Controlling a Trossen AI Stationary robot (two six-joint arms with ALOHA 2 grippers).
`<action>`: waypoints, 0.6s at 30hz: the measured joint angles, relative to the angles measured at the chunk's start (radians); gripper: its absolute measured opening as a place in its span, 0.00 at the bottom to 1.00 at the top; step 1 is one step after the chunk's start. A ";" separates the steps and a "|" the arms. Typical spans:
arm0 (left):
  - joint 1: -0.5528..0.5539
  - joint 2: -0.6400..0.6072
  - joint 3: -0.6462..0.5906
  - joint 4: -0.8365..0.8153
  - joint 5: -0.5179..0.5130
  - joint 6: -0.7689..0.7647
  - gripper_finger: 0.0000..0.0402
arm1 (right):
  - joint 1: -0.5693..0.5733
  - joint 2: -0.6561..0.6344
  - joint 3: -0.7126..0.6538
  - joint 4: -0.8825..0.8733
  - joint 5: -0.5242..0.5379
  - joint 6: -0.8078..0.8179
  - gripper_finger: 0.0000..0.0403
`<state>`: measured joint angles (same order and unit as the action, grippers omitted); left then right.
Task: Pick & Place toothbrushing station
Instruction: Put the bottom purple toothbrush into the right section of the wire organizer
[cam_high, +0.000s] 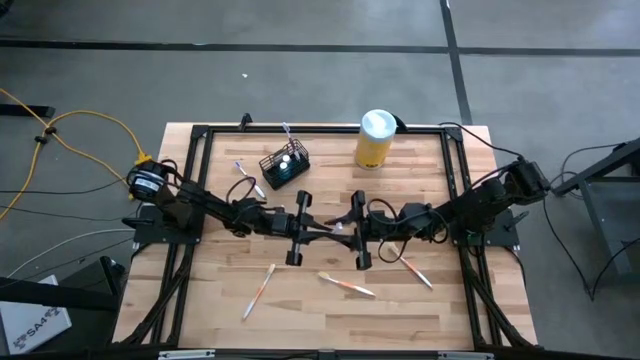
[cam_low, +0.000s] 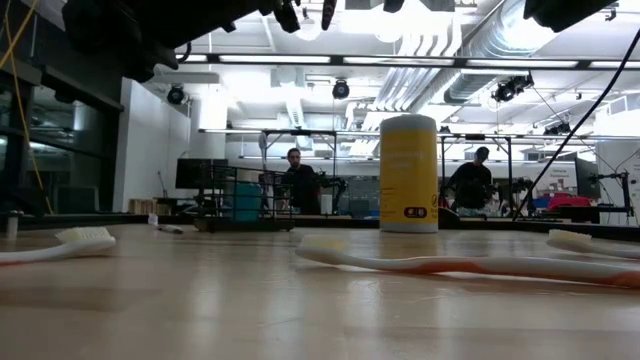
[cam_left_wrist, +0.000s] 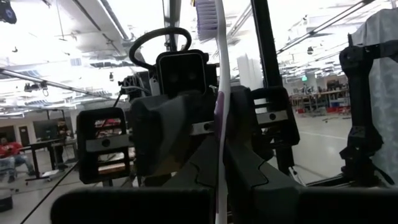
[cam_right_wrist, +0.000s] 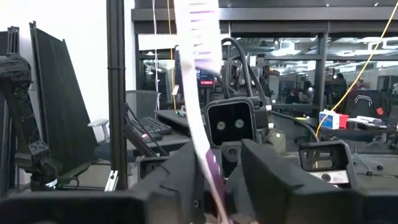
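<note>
High view: both arms reach inward and meet nose to nose over the middle of the table (cam_high: 230, 300). Left gripper (cam_high: 318, 231) is closed on a white-and-purple toothbrush (cam_left_wrist: 221, 118), which stands upright between its fingers in the left wrist view. Right gripper (cam_high: 345, 229) faces it; in the right wrist view the same brush rises between its fingers (cam_right_wrist: 186, 180), which sit close on either side. Whether they press it, I cannot tell.

Toothbrushing station (cam_high: 285, 166) stands beyond the left gripper, toward the far edge, well apart from both grippers, with the yellow canister (cam_high: 374, 140) off to its side.

Low view shows the grippers cut off at the frame top; the station is hard to make out behind.

Three loose toothbrushes (cam_high: 346, 285) lie on the near side of the grippers; open board beyond them to the near edge.
</note>
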<state>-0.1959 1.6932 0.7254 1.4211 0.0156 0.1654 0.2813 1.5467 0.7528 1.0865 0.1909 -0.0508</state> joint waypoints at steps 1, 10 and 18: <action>0.000 0.000 0.000 0.000 -0.001 0.000 0.01 | 0.000 0.000 0.000 -0.003 -0.001 0.003 0.26; 0.000 0.000 0.000 0.000 -0.004 -0.018 0.03 | 0.000 -0.001 0.000 -0.005 -0.003 -0.002 0.05; 0.000 0.000 0.000 -0.010 0.002 -0.046 0.11 | 0.000 -0.001 0.000 -0.016 -0.009 0.037 0.04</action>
<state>-0.1961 1.6932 0.7250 1.4111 0.0177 0.1190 0.2814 1.5455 0.7532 1.0701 0.1822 -0.0138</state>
